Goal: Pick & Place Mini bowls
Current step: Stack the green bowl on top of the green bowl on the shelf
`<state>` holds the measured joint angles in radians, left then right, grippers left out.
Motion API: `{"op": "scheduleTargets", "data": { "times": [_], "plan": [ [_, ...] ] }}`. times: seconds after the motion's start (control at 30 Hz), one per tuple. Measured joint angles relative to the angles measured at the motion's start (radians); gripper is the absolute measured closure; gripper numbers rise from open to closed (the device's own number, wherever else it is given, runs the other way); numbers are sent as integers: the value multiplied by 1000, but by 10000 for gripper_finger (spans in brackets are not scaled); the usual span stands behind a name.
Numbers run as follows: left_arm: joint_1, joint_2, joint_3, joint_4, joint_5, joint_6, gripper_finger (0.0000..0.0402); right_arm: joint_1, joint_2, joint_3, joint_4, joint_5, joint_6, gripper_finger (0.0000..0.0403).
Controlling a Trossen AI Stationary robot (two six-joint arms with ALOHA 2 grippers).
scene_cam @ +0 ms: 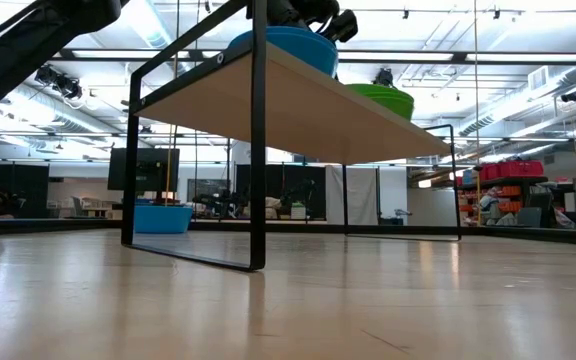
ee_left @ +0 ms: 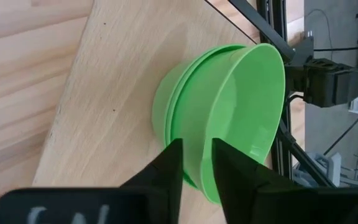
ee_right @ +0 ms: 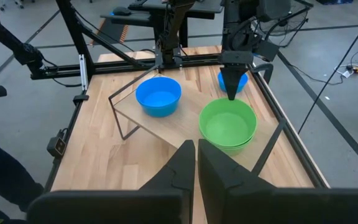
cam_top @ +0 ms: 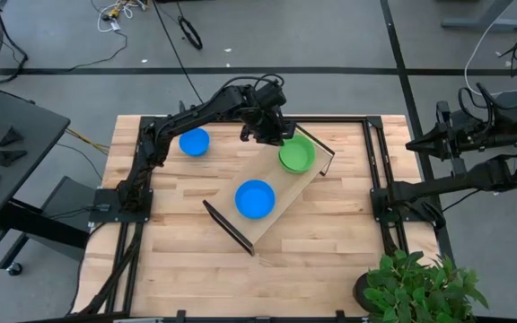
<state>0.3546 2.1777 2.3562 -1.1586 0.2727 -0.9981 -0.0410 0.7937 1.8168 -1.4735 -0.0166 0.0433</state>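
The left gripper (cam_top: 275, 136) hung over the near rim of the green bowls (cam_top: 297, 154), its fingers (ee_left: 169, 168) close together astride that rim, though whether they pinched it could not be told. The nested green stack sat at one end of the tray (cam_top: 287, 187), a blue bowl (cam_top: 255, 198) at the other. Another blue bowl (cam_top: 194, 142) lay on the table (cam_top: 187, 260) beside the tray. The right gripper (ee_right: 196, 163), fingers together, waited off the table's right edge.
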Motion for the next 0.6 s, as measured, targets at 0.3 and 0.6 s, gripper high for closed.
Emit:
{"op": "scheduleTargets", "data": {
  "times": [0.3, 0.6],
  "plan": [
    [0, 0, 0, 1, 11, 37, 245, 0, 0, 0, 0, 0, 0, 380],
    [22, 0, 0, 0, 90, 78, 231, 0, 0, 0, 0, 0, 0, 380]
  ]
}}
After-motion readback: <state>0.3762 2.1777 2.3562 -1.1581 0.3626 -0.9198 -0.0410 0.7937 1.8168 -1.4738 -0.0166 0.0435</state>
